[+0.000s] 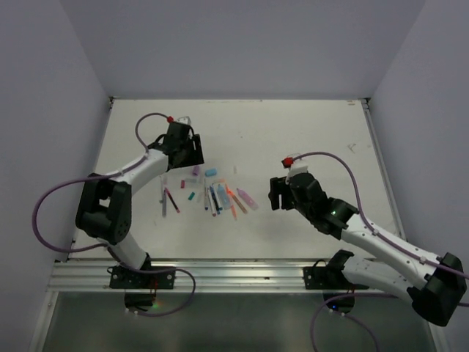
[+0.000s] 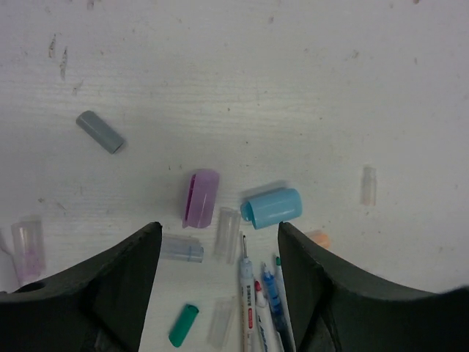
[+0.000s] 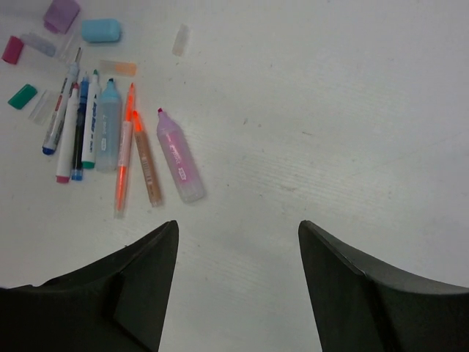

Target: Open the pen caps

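Observation:
The pens [image 1: 220,198] lie uncapped in a loose row mid-table, among them a pink highlighter [image 3: 178,155], an orange pen [image 3: 124,147] and a light blue marker [image 3: 108,125]. Loose pen caps lie behind them: grey [image 2: 100,132], purple [image 2: 201,198], light blue [image 2: 272,206], teal [image 2: 183,325] and several clear ones [image 2: 226,235]. My left gripper [image 2: 220,227] hovers open over the caps with nothing between its fingers. To the right of the pens, my right gripper [image 3: 238,224] stands open over bare table, holding nothing.
A dark red pen [image 1: 172,199] and a grey pen [image 1: 163,198] lie apart, left of the row. One clear cap [image 2: 368,185] sits alone to the right. White walls close in the table [image 1: 308,139] on three sides.

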Controlling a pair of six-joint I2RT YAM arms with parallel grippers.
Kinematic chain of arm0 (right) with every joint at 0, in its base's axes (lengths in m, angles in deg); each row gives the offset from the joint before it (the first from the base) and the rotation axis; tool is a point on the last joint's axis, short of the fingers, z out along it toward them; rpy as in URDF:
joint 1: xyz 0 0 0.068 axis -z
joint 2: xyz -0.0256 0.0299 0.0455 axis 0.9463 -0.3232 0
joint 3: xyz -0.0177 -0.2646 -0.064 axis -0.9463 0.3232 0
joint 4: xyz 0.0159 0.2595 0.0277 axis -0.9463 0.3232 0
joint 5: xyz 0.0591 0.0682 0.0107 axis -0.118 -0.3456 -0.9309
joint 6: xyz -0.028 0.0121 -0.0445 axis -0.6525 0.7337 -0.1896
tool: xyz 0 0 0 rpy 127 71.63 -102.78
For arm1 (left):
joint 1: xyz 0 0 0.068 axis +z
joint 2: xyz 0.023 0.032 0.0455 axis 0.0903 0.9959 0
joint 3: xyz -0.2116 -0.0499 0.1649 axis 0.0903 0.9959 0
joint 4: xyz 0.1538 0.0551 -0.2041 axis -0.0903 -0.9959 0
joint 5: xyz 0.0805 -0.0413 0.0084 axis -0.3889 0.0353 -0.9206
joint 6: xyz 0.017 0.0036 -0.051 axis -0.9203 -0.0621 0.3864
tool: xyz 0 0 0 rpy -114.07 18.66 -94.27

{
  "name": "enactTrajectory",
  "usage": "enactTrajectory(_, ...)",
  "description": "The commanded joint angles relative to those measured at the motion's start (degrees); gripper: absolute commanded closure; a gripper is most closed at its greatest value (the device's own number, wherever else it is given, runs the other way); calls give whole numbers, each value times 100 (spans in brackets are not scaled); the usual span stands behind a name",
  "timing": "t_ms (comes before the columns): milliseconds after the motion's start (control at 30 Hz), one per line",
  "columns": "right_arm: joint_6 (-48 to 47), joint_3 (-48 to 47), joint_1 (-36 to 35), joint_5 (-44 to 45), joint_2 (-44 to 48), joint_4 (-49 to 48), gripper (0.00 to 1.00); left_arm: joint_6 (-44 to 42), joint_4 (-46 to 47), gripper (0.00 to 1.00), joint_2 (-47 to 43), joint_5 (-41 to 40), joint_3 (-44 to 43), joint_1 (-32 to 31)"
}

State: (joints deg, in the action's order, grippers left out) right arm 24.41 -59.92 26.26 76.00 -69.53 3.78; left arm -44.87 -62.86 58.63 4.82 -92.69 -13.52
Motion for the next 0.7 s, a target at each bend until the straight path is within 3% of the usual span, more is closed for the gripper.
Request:
enactTrajectory(0, -175, -471, 6, 705, 575, 545, 29, 56, -259, 31, -830, -71, -263, 59)
enactTrajectory(200, -490, -1173, 15, 1479, 1507, 1354, 9, -137, -610, 2, -2314, -580, -360, 59)
enactTrajectory(300, -631, -1534, 15, 1892, 1858, 1592, 2, -339, -795, 0, -3044, -948, -439, 59)
enactTrajectory(667, -1405, -2115, 15, 3115, 3168, 2190, 1, -1095, -1208, 0, -5523, -2319, -456, 59)
